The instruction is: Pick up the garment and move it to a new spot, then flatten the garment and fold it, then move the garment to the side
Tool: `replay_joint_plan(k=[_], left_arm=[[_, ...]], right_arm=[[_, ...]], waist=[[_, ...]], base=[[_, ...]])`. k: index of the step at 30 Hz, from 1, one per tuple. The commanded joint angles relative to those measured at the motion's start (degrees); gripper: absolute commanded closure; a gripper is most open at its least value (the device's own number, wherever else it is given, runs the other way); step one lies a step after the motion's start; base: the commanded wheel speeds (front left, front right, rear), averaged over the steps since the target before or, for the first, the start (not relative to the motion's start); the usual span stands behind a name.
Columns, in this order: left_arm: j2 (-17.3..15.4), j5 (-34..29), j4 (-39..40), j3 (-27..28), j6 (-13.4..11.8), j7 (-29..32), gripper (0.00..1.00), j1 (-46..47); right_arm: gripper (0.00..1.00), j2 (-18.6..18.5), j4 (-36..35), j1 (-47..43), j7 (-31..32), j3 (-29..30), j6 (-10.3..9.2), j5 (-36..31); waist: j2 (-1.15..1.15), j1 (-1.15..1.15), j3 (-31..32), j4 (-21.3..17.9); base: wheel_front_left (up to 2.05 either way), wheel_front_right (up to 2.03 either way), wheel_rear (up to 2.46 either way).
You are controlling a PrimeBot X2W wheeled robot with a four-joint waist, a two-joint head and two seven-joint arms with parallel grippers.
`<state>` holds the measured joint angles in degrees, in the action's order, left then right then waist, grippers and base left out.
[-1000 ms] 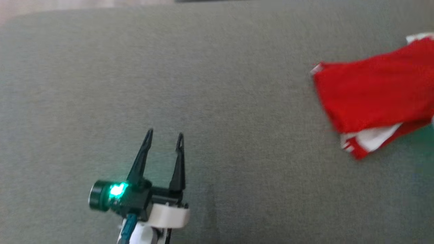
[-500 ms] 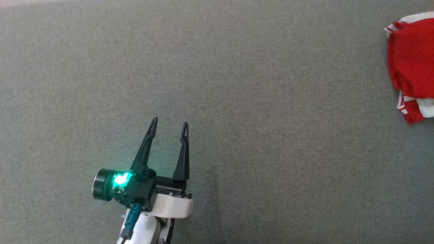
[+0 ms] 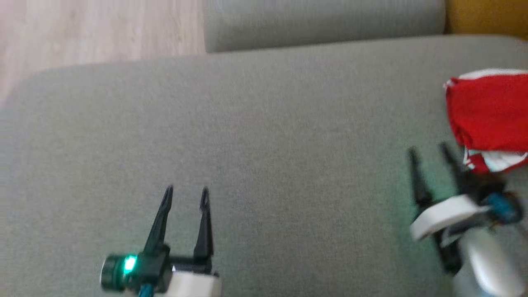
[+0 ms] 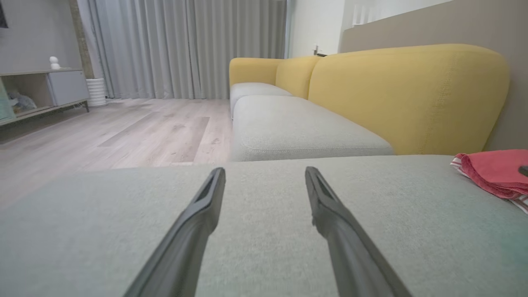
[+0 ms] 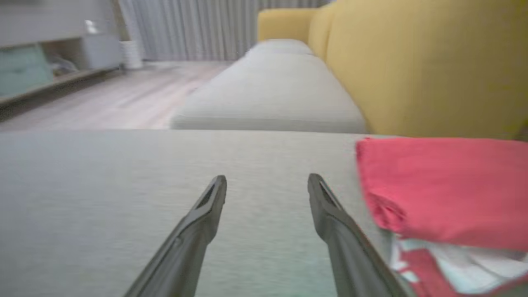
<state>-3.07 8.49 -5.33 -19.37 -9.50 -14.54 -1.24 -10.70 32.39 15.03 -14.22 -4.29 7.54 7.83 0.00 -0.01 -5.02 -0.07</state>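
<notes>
Folded red-and-white garment (image 3: pixel 491 111) is lying at the right end of the grey seat (image 3: pixel 264 123), near the yellow backrest (image 4: pixel 408 95). Right gripper (image 5: pixel 268 178) is just beside the garment's left edge, its 2 fingers spread wide with nothing between them. Can't tell if 1 finger brushes the cloth, and the head view is blurry there. Left gripper (image 3: pixel 186 192) is well apart on the left, also wide open and empty, low over bare seat and pointing toward the wood floor (image 3: pixel 82 29).

Grey seat cushion (image 3: pixel 264 123), yellow backrest (image 4: pixel 408 95)
</notes>
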Motion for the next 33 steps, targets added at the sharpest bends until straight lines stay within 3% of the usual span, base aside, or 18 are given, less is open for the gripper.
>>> replay_joint_plan(k=[1, 6, 13, 26, 27, 33], left_arm=[[0.2, 0.3, 1.6, 2.7, 0.1, -0.5, 0.00, -0.6], [0.2, 0.0, 2.0, 4.0, 0.3, -0.5, 0.00, -3.8], [0.2, -0.5, 2.1, 6.5, 0.7, -0.5, 0.00, -8.2], [0.2, -2.5, 1.3, 7.6, 0.7, -0.5, 0.00, -9.4], [-0.1, -2.2, -0.2, 5.5, 0.9, 0.0, 1.00, -11.4], [-0.2, 0.1, -2.4, 5.5, 1.1, 0.6, 1.00, -11.9]], right_arm=[[0.00, 0.7, -4.5, -1.5, -0.7, -2.9, -0.05, 1.0], [0.00, 2.9, -11.9, -8.6, -0.8, -6.9, -0.05, 1.4], [0.00, 6.2, -19.6, -18.7, -0.8, -4.9, -0.05, -1.2], [0.00, 7.7, -20.9, -22.3, -0.8, -3.8, -0.05, -1.3], [1.00, 8.0, -18.8, -24.5, -0.2, -2.5, 0.00, -1.3], [1.00, 8.0, -16.5, -25.1, 0.2, -2.5, 0.00, 1.0]], waist=[[0.00, 0.01, 4.6, 1.3], [0.00, 0.01, 7.0, 2.2], [0.00, 0.01, 10.7, 3.2], [0.00, 0.01, 11.7, 2.3], [0.00, 0.01, 11.7, 2.3], [0.00, 0.01, 11.5, 2.2]], base=[[0.00, 0.00, 0.00], [0.00, 0.00, 0.00], [0.00, 0.00, 0.00], [0.00, 0.00, 0.00], [0.00, 0.00, 0.00], [0.00, 0.00, 0.00]])
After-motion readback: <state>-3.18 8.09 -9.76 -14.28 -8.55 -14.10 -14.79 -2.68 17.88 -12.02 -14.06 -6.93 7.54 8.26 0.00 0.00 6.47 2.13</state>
